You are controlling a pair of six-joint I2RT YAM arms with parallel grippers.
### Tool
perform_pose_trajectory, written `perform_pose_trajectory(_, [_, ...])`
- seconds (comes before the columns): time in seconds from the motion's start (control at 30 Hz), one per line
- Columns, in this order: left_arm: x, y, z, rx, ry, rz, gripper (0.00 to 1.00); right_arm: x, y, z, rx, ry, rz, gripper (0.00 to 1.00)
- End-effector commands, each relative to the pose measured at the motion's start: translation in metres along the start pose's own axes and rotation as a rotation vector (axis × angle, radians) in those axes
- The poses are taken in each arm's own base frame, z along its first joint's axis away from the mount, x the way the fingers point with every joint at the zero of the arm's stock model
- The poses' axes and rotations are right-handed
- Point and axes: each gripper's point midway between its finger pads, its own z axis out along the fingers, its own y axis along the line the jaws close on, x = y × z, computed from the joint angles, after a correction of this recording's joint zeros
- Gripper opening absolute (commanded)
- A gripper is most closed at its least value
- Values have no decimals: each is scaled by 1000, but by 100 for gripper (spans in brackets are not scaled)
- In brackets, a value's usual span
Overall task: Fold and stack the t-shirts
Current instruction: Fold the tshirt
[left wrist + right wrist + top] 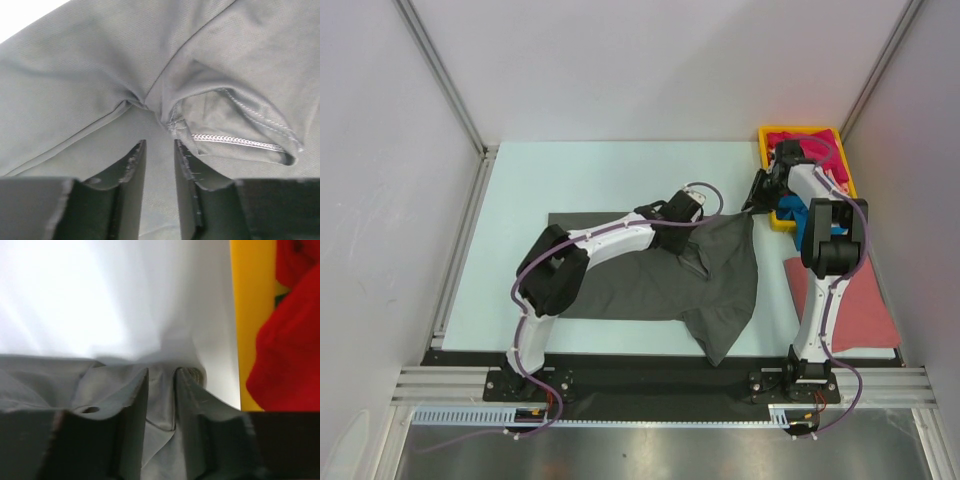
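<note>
The dark grey t-shirt (650,285) lies in the middle of the bench (520,200). It is soft, thin and floppy, so I think it will sag and wrinkle when it is lifted. It should be light. The best places to hold it are the edges and seams, one for each pincer, and well apart so the cloth hangs flat. Its long way runs left to right. The left part is flat. The right part is bunched, and one corner points to the near side. I cannot tell where the neck is. The left pincer (160,145) is over the shirt. Its jaws are a little apart over the cloth, just by a seam and a stitched hem (235,141) that looks like a sleeve end. It is not holding anything. The right pincer (161,372) is letting go of the far right corner of the grey shirt, just beside the yellow tray (767,135). A red shirt (285,355) is in the tray.
</note>
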Motion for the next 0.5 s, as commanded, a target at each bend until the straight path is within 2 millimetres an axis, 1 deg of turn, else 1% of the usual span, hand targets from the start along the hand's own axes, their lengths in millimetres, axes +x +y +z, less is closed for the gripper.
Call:
perform_pose_trajectory(0.0, [-41,-23,-33,159,-112,-60,32,-7,4,-28,38,-26,-41,37])
perform_pose_trajectory(0.1, [-46,-28,-34,214,-119,-75,32,4,11,-55,53,-28,-27,39])
perform_pose_trajectory(0.13, [-44,-28,-32,211,-112,-75,33,14,16,-67,43,-26,-33,40])
perform_pose_trajectory(0.17, [-44,-27,-30,205,-109,-73,34,27,30,-73,18,-9,-53,40])
perform_pose_trajectory(0.2, [-41,-27,-27,201,-100,-74,35,42,37,-78,12,23,-59,40])
perform_pose_trajectory(0.23, [-37,-26,-22,193,-87,-71,36,66,46,-83,1,56,-82,40])
perform_pose_trajectory(0.27, [-36,-24,-20,180,-82,-71,39,80,52,-86,-6,76,-93,40])
perform_pose_trajectory(0.33, [-29,-22,-14,165,-54,-72,40,106,65,-89,-48,97,-111,38])
perform_pose_trajectory(0.37, [-30,-22,-14,162,-55,-74,41,137,76,-89,-81,144,-147,37])
perform_pose_trajectory(0.4, [-30,-21,-13,165,-53,-77,41,144,84,-89,-101,137,-165,37])
perform_pose_trajectory(0.43, [-28,-20,-11,163,-46,-82,41,156,87,-88,-99,151,-183,36])
perform_pose_trajectory(0.47, [-28,-20,-7,164,-39,-85,42,172,85,-85,-84,173,-203,35])
